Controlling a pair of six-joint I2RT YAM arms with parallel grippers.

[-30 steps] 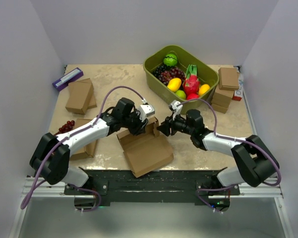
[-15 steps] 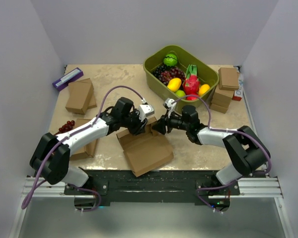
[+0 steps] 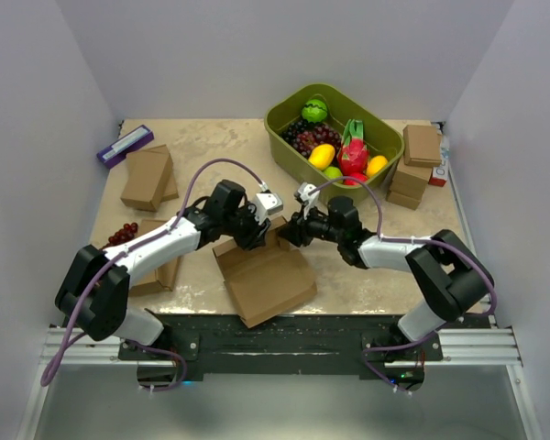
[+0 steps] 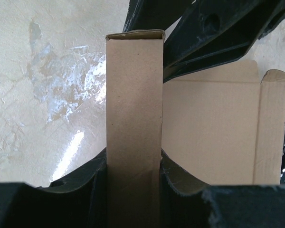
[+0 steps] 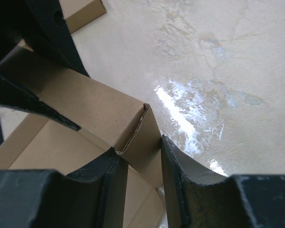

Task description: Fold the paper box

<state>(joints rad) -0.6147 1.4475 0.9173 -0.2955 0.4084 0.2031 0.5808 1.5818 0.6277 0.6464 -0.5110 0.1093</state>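
Note:
The paper box (image 3: 270,280) lies open near the table's front middle, its far side wall folded upright. My left gripper (image 3: 259,235) is shut on that wall. In the left wrist view the wall (image 4: 133,95) stands as a doubled strip between my fingers (image 4: 88,185), with the box floor (image 4: 213,128) to the right. My right gripper (image 3: 291,234) meets the same wall from the right. In the right wrist view its fingers (image 5: 183,180) close round the wall's corner (image 5: 142,137), touching it on both sides.
An olive-green tub (image 3: 388,137) of fruit stands at the back right. Small brown boxes (image 3: 417,165) are stacked right of it. More small boxes (image 3: 147,179), a purple pack (image 3: 124,145) and dark grapes (image 3: 121,234) lie on the left.
My right gripper has moved left to the box's upright wall and closed round its corner. The left gripper has kept its hold and barely moved.

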